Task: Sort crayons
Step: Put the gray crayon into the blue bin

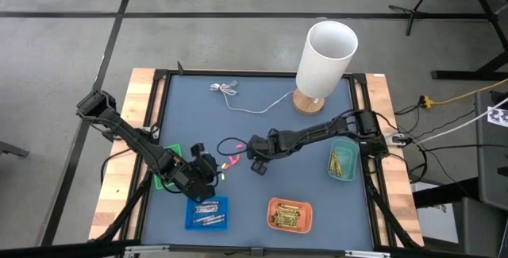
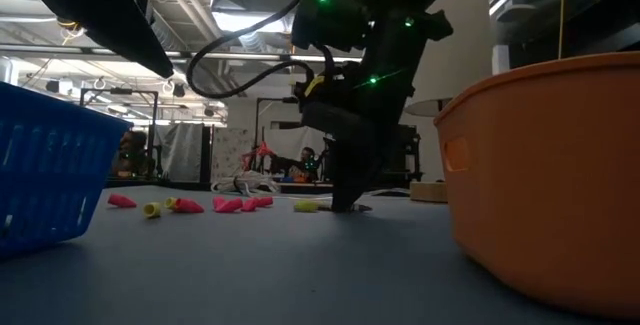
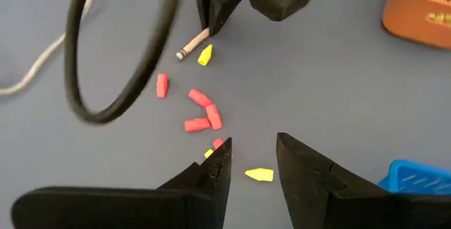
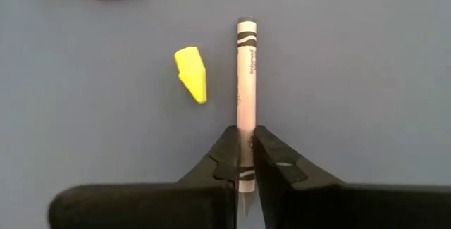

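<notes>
My right gripper (image 4: 245, 141) stands mid-table, pointing steeply down, shut on a grey-white crayon (image 4: 246, 74). The left wrist view shows this crayon (image 3: 190, 46) under the right gripper (image 3: 211, 26). A yellow piece (image 4: 192, 74) lies beside it. Several short red eraser caps (image 3: 203, 110) and yellow ones (image 3: 259, 175) lie loose on the blue-grey mat (image 1: 262, 131). My left gripper (image 3: 252, 146) hovers open over the near end of this scatter, touching nothing. In the high view the left gripper (image 1: 208, 171) is left of the right gripper (image 1: 255, 161). My right gripper pinches the grey-white crayon between its two fingers near one end (image 4: 245, 132). The fingers come from above, slanting down, one on each long side. The rest of the crayon sticks out ahead of the fingers, and its free end (image 3: 181, 55) lies low at the mat.
A blue tray (image 1: 206, 212) with grey crayons and an orange tray (image 1: 289, 213) stand near the front edge. A teal tray (image 1: 343, 161) with yellow crayons is at the right, a green one (image 1: 168, 177) under the left arm. A white lamp (image 1: 325, 55) and white cable (image 1: 254, 109) are at the back.
</notes>
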`<state>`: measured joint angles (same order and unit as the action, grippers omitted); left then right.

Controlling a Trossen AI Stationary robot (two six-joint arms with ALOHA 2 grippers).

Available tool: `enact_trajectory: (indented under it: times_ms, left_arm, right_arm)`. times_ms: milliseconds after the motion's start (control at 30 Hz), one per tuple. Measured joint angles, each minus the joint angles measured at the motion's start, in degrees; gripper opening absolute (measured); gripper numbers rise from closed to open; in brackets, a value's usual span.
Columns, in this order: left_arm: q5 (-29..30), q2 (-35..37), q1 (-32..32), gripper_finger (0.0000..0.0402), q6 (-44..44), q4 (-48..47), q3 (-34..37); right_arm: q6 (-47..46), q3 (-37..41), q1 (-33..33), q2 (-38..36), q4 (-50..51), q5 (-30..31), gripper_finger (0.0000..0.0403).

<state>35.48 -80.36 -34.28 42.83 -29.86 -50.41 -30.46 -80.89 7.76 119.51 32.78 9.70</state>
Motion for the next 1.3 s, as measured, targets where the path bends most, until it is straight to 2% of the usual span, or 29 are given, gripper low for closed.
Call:
enact_trajectory:
  times_ms: [333, 600, 833, 1100, 1300]
  left_arm:
    - [0.04, -0.02, 0.00, 0.0098, -7.91, 1.13, 0.00]
    - [0.11, -0.02, 0.02, 0.0098, -15.15, 4.36, 0.00]
    - [-0.07, -0.02, 0.02, 0.0098, -17.96, 6.41, 0.00]
    - [-0.57, -0.02, 0.02, 0.0098, -17.96, 6.66, 0.00]
    - [-2.96, -0.02, 0.02, 0.0098, -17.94, 6.68, -0.02]
  right_arm:
    - [5.44, -8.28, 0.14, 0.26, -0.22, -11.13, 0.0008]
    - [5.45, -9.23, 0.18, 0.17, -9.95, -21.03, 0.0014]
    - [5.36, -9.26, 0.14, 0.13, -17.23, -28.07, 0.0013]
    - [5.24, -9.30, 0.14, 0.06, -21.05, -32.37, 0.0013]
    - [5.22, -9.30, 0.15, 0.02, -22.26, -32.83, 0.0013]
